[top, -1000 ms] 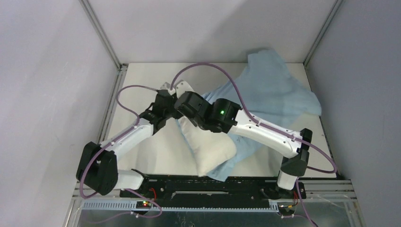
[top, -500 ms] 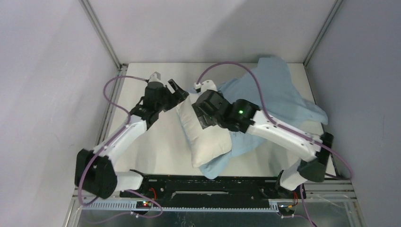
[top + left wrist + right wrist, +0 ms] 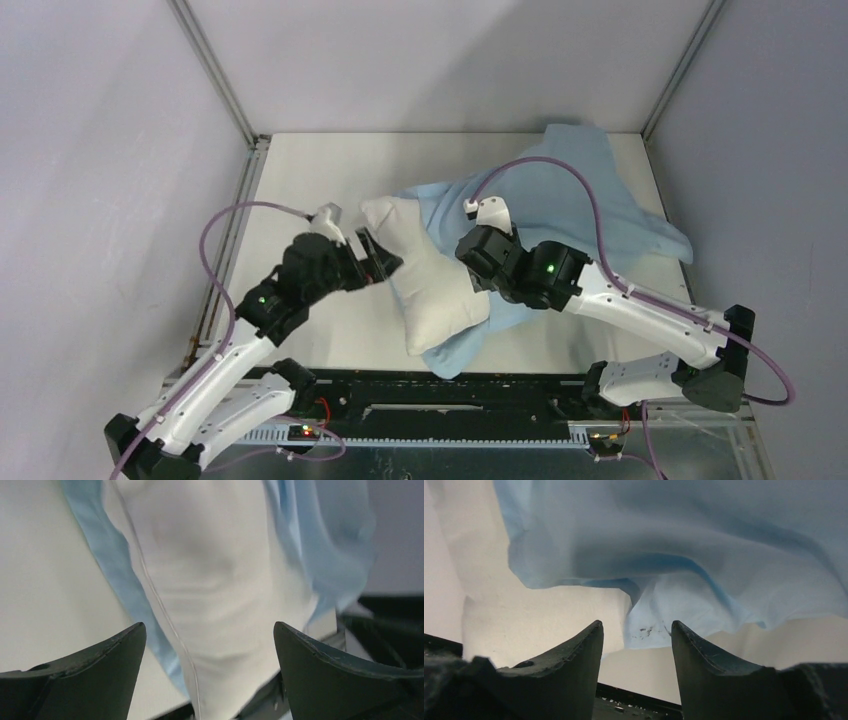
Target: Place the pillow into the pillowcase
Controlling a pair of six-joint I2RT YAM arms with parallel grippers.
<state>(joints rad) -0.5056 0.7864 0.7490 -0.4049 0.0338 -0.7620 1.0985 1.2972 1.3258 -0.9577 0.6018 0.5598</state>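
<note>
On the white bench [image 3: 300,180], mid-frame, both grippers gape empty; your plump pillow [image 3: 430,285] squashes, the floppy pillowcase [image 3: 600,210] slumps—pinch its hem.

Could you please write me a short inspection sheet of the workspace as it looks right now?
Surface: white table, bare at far left.
Job's things: white pillow lies on the light blue pillowcase, mostly uncovered; blue cloth laps its far right edge.
Clutter: nothing seen.
Grippers: left gripper open at the pillow's left side, holding nothing; right gripper open, blue cloth ahead of it.
Cables: purple cables loop over both arms, above the cloth.
Surroundings: grey enclosure walls on three sides.
</note>
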